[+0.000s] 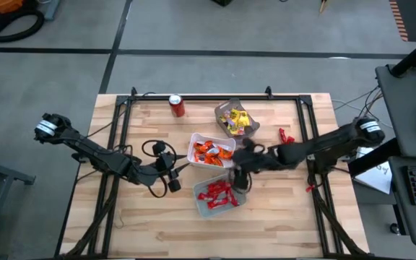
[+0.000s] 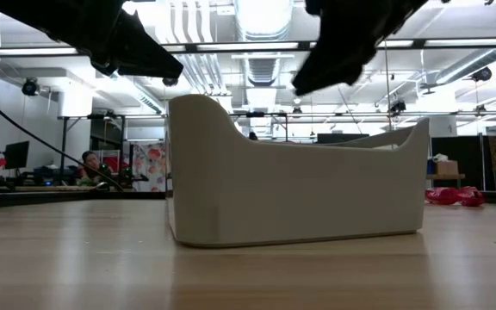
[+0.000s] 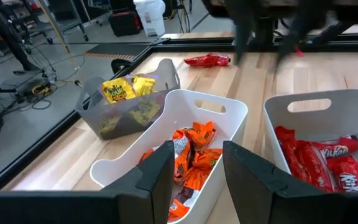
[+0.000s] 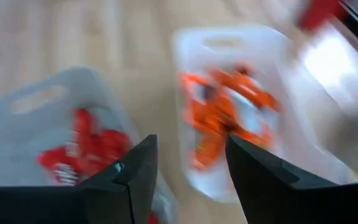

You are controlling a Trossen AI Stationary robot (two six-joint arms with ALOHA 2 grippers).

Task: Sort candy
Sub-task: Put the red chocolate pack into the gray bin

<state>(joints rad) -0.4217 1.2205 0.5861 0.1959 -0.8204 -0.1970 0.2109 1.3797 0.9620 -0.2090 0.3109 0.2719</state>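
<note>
- Three small plastic trays sat mid-table, and we judged the step in hand to be dropping a red sweet into the grey tray of red wrapped candy (image 1: 219, 195), nearest the table's front edge.
- Our right gripper (image 1: 241, 175) hung just above that tray's rim, its two dark fingers (image 4: 135, 168) spread apart with nothing between them; the wrist view was blurred, so we could not tell whether a sweet had just fallen.
- To do this well, we thought it wise to let go only once squarely over the grey tray, since the white tray of orange wrapped candy (image 1: 209, 150) sat just beside it.
- We would then lift straight up, clear of the rim, before swinging out.
- Two loose red sweets (image 1: 286, 135) lay on the wooden table (image 1: 150, 224) near its right side, apparently left to sort.
- Our left gripper (image 1: 173, 175) waited left of the trays, fingers (image 3: 160, 180) parted and empty.
- A translucent grey tray of yellow wrapped candy (image 1: 237, 119) sat towards the far edge, near a red soda can (image 1: 177, 106).
</note>
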